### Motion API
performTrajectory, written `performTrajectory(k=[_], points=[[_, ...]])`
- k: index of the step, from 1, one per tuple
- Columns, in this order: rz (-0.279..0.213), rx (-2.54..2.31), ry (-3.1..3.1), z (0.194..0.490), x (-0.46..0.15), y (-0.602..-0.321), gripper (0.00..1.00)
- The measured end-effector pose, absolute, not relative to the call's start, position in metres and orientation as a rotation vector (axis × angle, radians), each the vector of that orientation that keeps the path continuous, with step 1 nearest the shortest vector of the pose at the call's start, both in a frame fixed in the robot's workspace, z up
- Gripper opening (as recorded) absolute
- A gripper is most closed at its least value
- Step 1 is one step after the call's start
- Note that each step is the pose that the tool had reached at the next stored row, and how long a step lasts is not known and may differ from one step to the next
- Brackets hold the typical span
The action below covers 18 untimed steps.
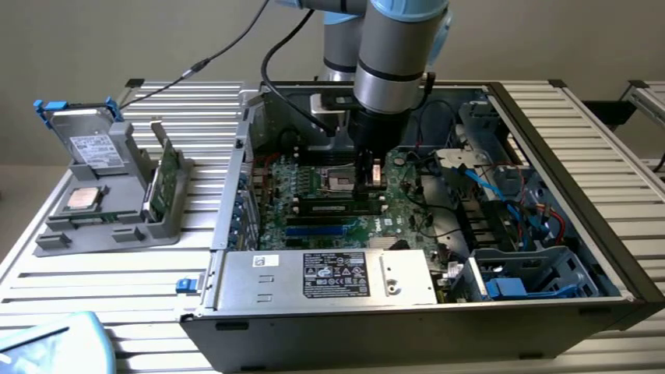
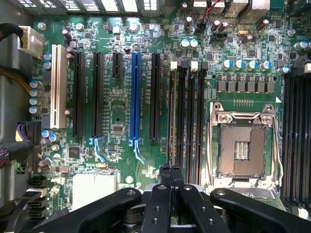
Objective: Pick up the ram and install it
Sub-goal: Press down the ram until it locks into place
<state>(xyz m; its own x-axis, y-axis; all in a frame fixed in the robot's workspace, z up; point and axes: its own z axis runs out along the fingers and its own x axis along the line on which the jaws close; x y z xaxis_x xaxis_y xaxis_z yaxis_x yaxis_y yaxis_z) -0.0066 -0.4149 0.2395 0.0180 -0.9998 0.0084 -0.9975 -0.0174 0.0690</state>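
Wide slatted metal tabletop (image 1: 83, 273), and on it the big open black computer case (image 1: 364, 335) with the green motherboard (image 2: 116, 97) laid bare inside. The arm reaches straight down into the case. The black tool (image 1: 366, 185) has its fingers (image 2: 165, 177) drawn together, right at the upper edge of the ram (image 1: 332, 207). That long, thin dark stick with its pale label sits in a slot just beside the empty processor socket (image 2: 241, 149).
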Motion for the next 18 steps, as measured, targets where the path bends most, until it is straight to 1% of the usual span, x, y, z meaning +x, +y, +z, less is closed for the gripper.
performTrajectory(k=[8,18], points=[[-0.066,2.201,-2.163,0.2392,-0.0040,-0.4149,0.11],[-0.066,2.201,-2.163,0.2316,-0.0034,-0.4149,0.11]])
